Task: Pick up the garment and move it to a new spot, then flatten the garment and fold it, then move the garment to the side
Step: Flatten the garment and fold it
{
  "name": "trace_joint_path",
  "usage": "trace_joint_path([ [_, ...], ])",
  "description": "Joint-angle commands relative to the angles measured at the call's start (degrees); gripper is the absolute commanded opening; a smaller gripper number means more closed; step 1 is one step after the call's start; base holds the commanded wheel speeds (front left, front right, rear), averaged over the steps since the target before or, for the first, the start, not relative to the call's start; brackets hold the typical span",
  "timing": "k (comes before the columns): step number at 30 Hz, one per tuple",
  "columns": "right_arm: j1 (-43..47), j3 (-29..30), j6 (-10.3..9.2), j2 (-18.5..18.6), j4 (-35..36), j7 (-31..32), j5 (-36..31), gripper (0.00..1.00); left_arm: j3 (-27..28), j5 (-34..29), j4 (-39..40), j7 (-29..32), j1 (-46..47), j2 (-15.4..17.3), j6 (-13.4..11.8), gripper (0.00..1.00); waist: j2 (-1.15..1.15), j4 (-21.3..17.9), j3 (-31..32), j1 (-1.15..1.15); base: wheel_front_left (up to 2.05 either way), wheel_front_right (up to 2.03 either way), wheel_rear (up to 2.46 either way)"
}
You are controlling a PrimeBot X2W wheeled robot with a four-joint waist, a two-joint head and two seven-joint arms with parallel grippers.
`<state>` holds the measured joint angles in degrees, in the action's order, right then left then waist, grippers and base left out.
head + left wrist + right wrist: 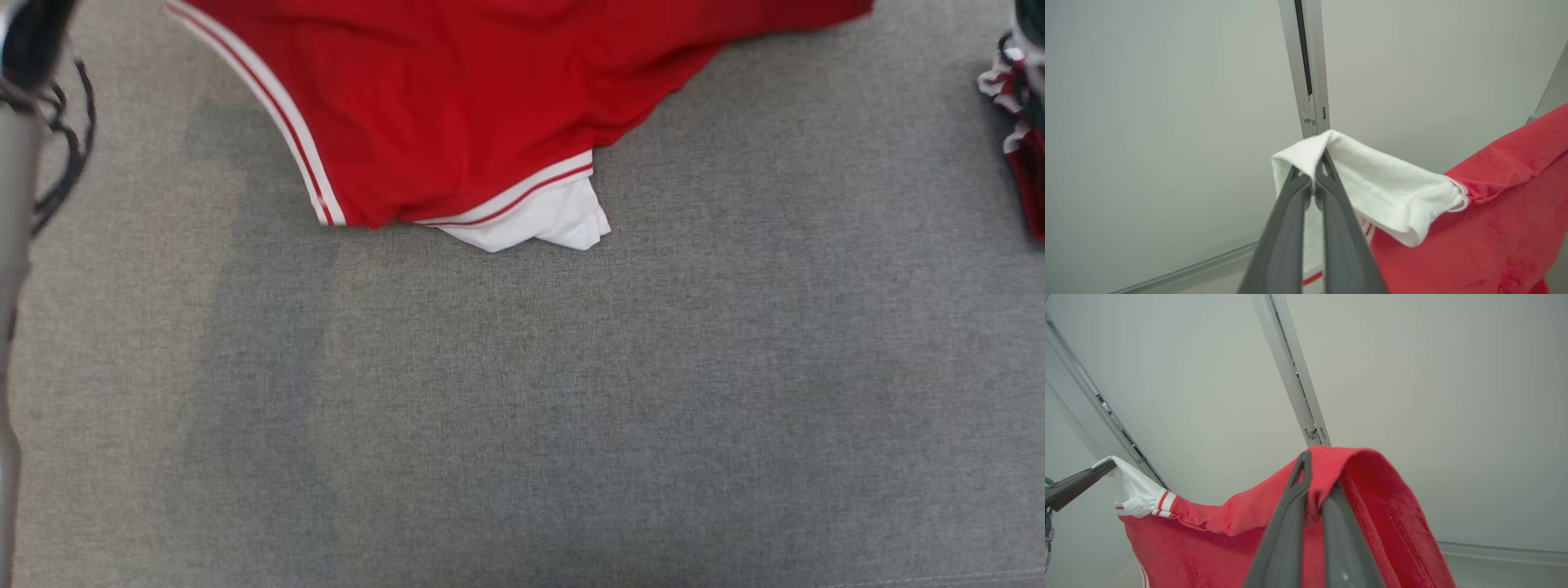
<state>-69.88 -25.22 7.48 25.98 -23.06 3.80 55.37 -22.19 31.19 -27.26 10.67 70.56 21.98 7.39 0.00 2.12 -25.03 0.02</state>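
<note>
Red garment [457, 106] with white striped trim held aloft, its lower edge and one white sleeve resting on the grey fabric surface [571, 425], left gripper [1312, 173] pinched tight on the other white sleeve, right gripper [1318, 473] clamped on a red edge, cloth stretched between them

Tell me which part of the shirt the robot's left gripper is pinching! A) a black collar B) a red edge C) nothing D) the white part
D: in the left wrist view the left gripper is shut on the white part of the garment, while the right gripper pinches a red edge.
</note>
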Motion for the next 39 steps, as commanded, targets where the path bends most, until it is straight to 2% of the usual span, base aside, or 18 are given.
trace_joint_path([
  [1,-3.6,-0.6,0.02,-0.3,-1.3,-0.6,-0.3,0.00,-0.3,-0.3,-1.8,-1.1,3.9,-0.1,0.1,0.00,0.00,0.6,-7.9,-0.02,0.00,0.00,0.00],
  [6,-16.5,-2.0,0.02,-1.3,-5.8,-3.7,0.0,0.00,-2.0,-1.6,-9.5,-5.0,17.8,0.4,0.1,0.00,0.00,0.4,-9.6,-0.02,0.00,0.00,0.00],
  [10,-23.4,-3.5,0.02,-1.3,-8.2,-5.2,0.7,0.00,-2.0,-1.4,-14.5,-8.1,26.4,0.1,0.1,0.00,0.00,0.1,-9.6,-0.02,0.00,0.00,0.00],
  [14,-27.7,-4.4,0.02,-1.9,-9.4,-7.1,3.1,0.00,-2.9,-1.9,-18.9,-10.3,32.5,0.1,0.1,0.00,0.00,-0.5,-8.4,-0.02,0.00,0.00,0.00],
  [19,-28.7,-7.4,0.02,-1.2,-9.8,-7.3,4.9,0.00,-5.9,-1.0,-22.8,-9.8,35.6,-0.1,0.1,0.00,0.00,-0.6,-7.3,-0.02,0.00,0.00,0.00],
  [24,-24.4,-12.9,0.01,-0.4,-10.4,-6.1,6.7,0.00,-9.6,2.9,-24.8,-8.5,32.2,-0.2,0.1,0.00,0.00,-0.4,-6.3,-0.02,0.00,0.00,0.00],
  [27,-20.7,-16.8,0.02,0.1,-10.3,-5.3,7.7,0.00,-12.5,6.0,-24.3,-7.0,28.8,0.9,0.1,0.00,0.00,-0.3,-5.2,-0.02,0.00,0.00,0.00],
  [29,-17.8,-19.5,0.02,0.6,-10.0,-4.6,9.0,0.00,-14.8,7.9,-23.8,-5.8,25.6,2.1,0.1,0.00,0.00,-0.2,-4.2,-0.02,0.00,0.00,0.00],
  [31,-13.1,-23.2,0.02,1.3,-9.1,-4.1,11.1,0.00,-18.0,12.5,-22.1,-3.4,19.3,3.7,0.1,0.00,0.00,-0.2,-2.2,-0.02,0.00,0.00,0.00],
  [34,-8.2,-27.0,0.01,2.0,-8.0,-4.7,13.0,0.00,-20.4,18.8,-19.5,0.0,12.9,5.5,0.1,0.00,0.00,-0.6,0.5,-0.02,0.00,0.00,0.00],
  [39,0.6,-33.7,0.01,3.7,-4.8,-2.2,17.1,0.00,-25.0,27.4,-14.3,5.3,1.5,10.0,0.1,0.00,0.00,-1.3,6.3,-0.02,0.00,0.00,0.00],
])
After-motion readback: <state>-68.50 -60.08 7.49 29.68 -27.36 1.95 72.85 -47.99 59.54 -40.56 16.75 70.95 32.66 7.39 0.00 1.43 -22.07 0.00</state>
